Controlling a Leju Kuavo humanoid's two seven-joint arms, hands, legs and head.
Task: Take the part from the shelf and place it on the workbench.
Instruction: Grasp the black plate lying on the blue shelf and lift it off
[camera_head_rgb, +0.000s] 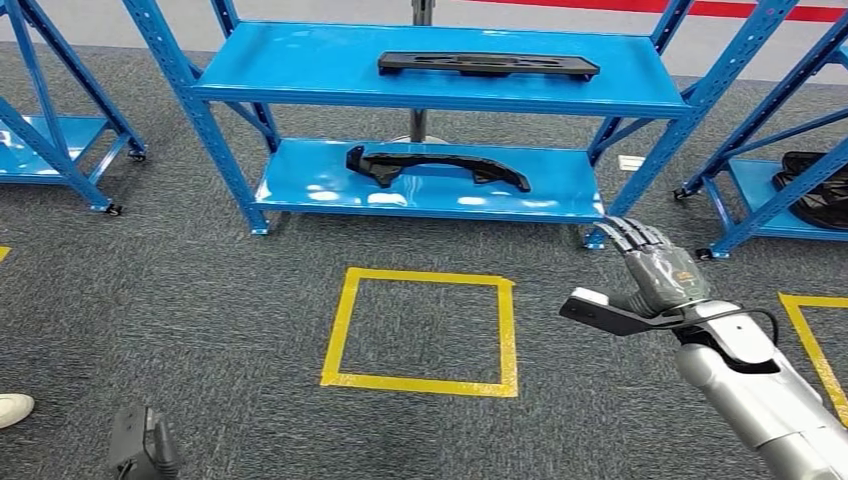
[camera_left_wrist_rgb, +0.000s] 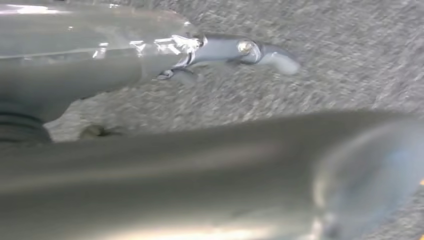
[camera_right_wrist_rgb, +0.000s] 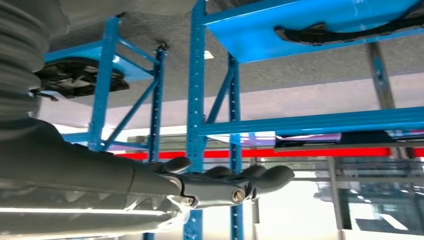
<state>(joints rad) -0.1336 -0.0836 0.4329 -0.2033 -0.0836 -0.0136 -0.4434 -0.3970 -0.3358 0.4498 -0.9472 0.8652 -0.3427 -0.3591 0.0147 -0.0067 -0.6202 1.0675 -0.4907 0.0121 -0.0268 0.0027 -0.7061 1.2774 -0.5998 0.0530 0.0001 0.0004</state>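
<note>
Reach the empty, straight-fingered right hand (camera_head_rgb: 652, 262) forward and left from the shelf (camera_head_rgb: 420, 190) corner toward the curved black part (camera_head_rgb: 436, 167) lying on the lower level, wrapping its narrow middle; left hand (camera_left_wrist_rgb: 240, 52) unclear.

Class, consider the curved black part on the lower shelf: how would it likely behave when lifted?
The curved black part looks moulded and holds its arch, so probably stiff, not floppy. Long and thin, it may tilt if gripped near one end. Lying flat on the lower shelf, it seems unlikely to roll.
</note>
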